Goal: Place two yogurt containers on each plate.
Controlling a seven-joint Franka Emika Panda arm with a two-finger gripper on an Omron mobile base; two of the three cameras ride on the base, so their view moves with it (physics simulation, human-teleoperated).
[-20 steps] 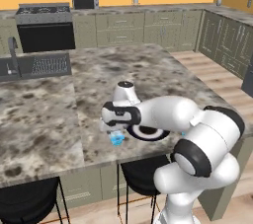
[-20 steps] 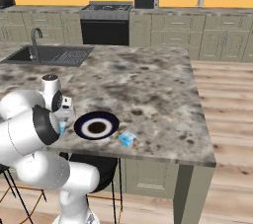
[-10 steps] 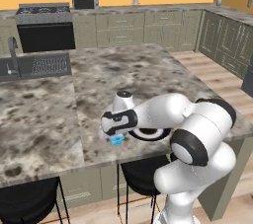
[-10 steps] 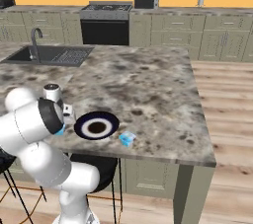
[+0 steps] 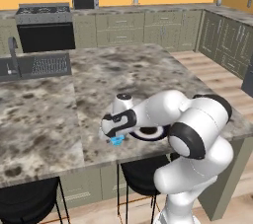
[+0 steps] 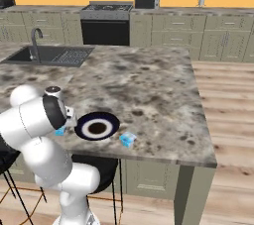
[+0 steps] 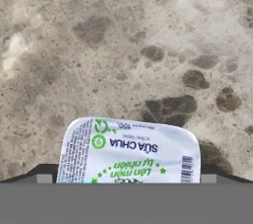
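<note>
A light blue yogurt container point(image 5: 117, 140) sits on the table point(image 5: 44, 114) at its near edge, just left of the navy plate point(image 6: 97, 127), directly beneath the tool point(image 5: 114, 135). Tool opening: cannot tell. Judged light, thin-walled, slippery-lidded; grip the sides.

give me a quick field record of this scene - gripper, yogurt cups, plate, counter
gripper: low over the counter edge beside the plate's left side; open or shut cannot be told
yogurt cup under gripper: light blue, white printed lid, on the counter, off the plate
second yogurt cup: light blue, on the counter just right of the plate, near the front edge
plate: dark navy with white ring, dark centre, nothing on it
counter: mottled grey-brown stone island
sink: at the far left end of the island
</note>
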